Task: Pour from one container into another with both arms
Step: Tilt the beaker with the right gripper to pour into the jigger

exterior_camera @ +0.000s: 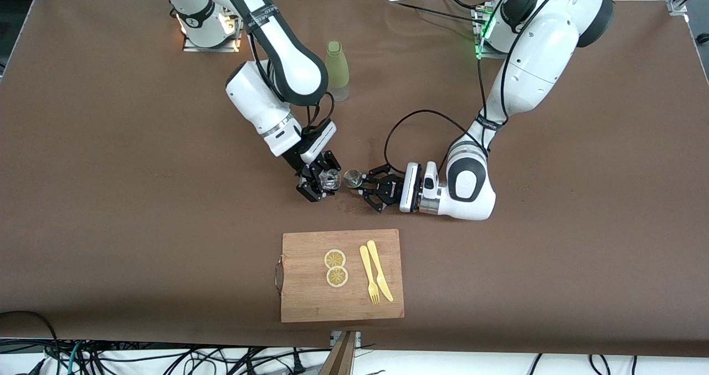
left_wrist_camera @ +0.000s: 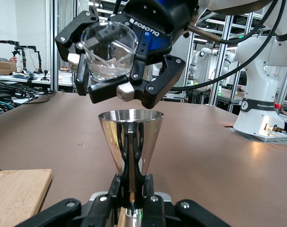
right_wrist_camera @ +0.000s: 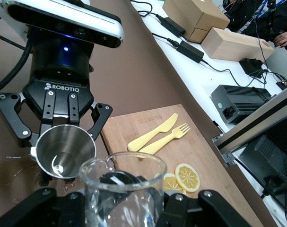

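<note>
text: ROBOTIQ | on: right hand (left_wrist_camera: 112, 71), left hand (right_wrist_camera: 58, 137) | FRANKA: arm base (left_wrist_camera: 259, 106)

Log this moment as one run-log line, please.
left gripper: shut on steel jigger | right gripper: shut on glass cup, tilted above jigger | stage: pouring

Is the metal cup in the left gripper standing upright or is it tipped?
Upright. In the left wrist view the metal cup stands with its rim level, mouth up, under the glass in the right gripper.
</note>
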Tool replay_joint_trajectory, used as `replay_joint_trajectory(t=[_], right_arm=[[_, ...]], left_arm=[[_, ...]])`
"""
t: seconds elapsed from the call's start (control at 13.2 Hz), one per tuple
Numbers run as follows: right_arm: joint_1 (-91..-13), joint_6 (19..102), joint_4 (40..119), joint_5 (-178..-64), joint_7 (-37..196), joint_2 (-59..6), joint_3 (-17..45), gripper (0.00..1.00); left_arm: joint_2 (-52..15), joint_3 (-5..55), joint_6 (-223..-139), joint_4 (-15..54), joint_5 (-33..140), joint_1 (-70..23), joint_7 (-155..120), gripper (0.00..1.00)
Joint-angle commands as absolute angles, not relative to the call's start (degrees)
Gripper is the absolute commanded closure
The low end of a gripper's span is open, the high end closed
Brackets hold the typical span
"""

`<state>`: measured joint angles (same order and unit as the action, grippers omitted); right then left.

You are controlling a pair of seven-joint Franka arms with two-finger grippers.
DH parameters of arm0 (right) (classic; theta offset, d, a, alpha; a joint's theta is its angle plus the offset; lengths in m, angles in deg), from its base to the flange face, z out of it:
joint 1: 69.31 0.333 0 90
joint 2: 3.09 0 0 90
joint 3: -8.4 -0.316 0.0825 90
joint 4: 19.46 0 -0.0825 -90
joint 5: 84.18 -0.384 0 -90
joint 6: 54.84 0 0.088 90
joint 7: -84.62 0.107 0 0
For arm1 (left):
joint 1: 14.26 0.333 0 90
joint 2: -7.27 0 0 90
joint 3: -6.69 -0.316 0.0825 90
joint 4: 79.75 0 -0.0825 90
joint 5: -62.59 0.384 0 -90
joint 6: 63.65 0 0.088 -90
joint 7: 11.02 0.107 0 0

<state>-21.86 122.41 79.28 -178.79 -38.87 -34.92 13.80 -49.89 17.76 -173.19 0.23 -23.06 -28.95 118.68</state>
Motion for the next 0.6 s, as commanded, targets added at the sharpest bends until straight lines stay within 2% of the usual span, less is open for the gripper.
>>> replay_joint_trajectory(t=[0.0,0.53], right_arm=[[-19.66,126.90,79.07,-175.95,-38.86,-34.82,13.68,0.84],[-16.67,132.97,79.07,-171.90,-39.04,-36.05,13.76,0.83]], left_arm=[[-49.68,17.59,-173.51,-0.30,-24.60,-29.21,118.79,1.00],[-49.68,17.41,-173.34,-0.21,-24.60,-29.12,118.97,1.00]])
